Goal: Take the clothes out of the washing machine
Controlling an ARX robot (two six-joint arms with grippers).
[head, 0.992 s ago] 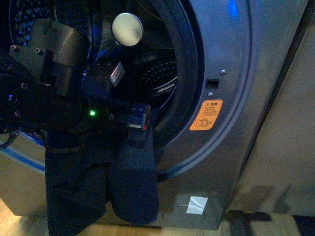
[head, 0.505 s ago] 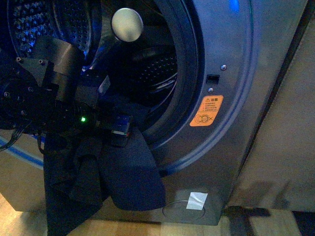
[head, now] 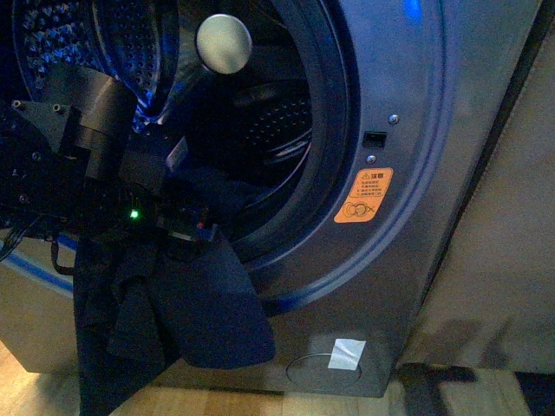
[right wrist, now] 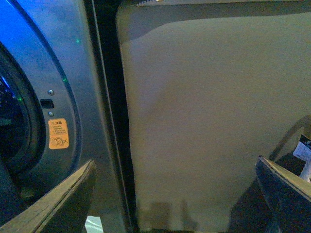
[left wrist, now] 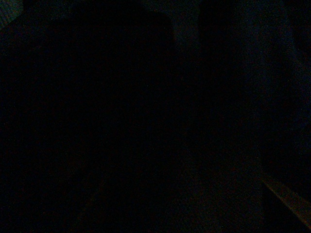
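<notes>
Loading step: left tool clamps clothes hanging below washing machine porthole; right tool agape, empty. Next, you push clothes inside.

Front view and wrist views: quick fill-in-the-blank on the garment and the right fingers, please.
The dark garment hangs out of the washing machine over the porthole's ____ rim.
The warning sticker beside the porthole is ____.
The right gripper has its fingers ____, nothing between them.
The left wrist view is too ____ to read.
Missing: lower; orange; open; dark.
</notes>
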